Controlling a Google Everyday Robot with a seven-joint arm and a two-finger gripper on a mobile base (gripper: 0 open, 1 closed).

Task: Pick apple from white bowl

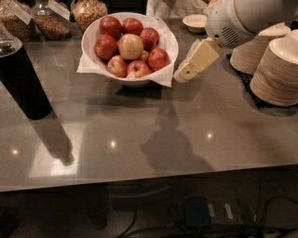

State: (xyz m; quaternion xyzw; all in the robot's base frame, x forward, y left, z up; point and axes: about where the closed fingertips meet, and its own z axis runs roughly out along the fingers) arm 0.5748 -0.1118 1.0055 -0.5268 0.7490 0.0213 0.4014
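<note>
The white bowl (89, 36) stands at the back of the grey table, lined with a white napkin whose corners hang over the rim. It holds several red apples (106, 46) and one paler yellow-red apple (130, 45) in the middle. My gripper (185, 72) is cream-coloured and reaches in from the upper right, pointing down-left. Its tip hangs just right of the bowl's rim, next to the napkin corner, above the table and holding nothing.
A tall black cylinder (21, 83) stands at the left. Jars of grains (88, 11) line the back left. A small shallow white bowl (195, 21) sits behind my arm. Stacks of cream disposable bowls (277, 65) stand at the right.
</note>
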